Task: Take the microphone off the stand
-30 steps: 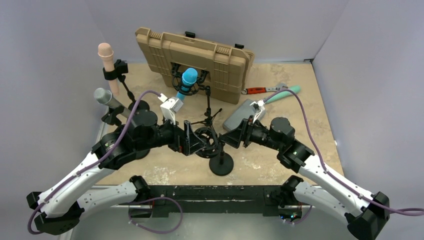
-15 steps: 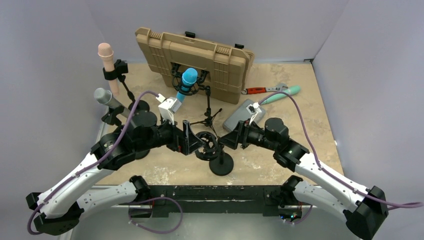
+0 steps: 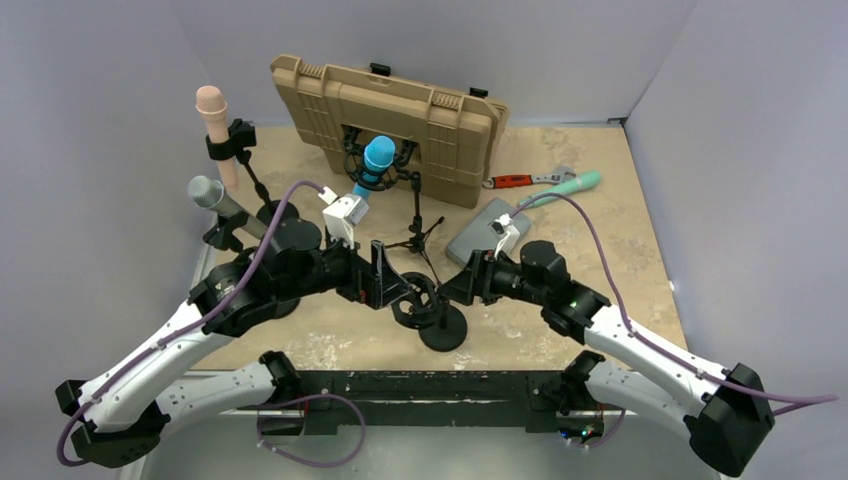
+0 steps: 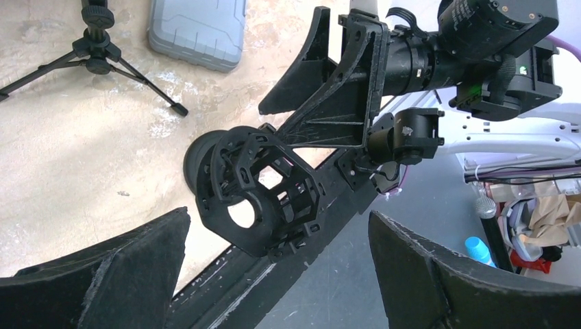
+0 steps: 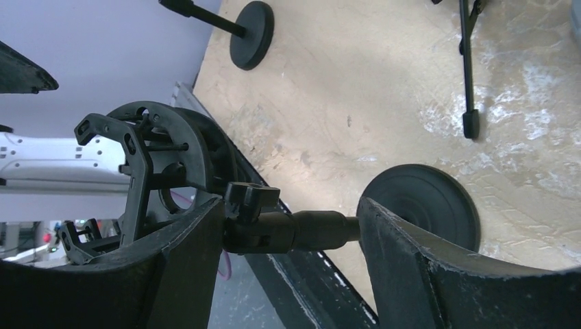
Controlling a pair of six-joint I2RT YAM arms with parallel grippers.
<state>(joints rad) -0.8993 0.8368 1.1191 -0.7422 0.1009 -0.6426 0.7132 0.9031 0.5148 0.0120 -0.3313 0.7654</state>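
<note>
**Both grippers apart at the near stand**

The left gripper [image 4: 281,271] is spread wide, just beside the black shock mount [image 4: 257,192] of the near stand [image 3: 443,330]. The right gripper [image 5: 291,226] has its jaws apart, with the stand's post between them. I cannot tell whether they touch it. The blue microphone [image 3: 378,158] sits upright in the tripod stand [image 3: 418,235] at far centre of the desk [image 3: 600,260].

The top camera looks steeply down from high behind the rig and takes in the whole worktop [image 3: 560,200]. Each wrist camera sits close (its own fingers [image 4: 103,274] frame the bottom corners), facing inward from opposite sides. All three share the shock mount [image 3: 415,295] on its stand [image 3: 443,328].
</note>
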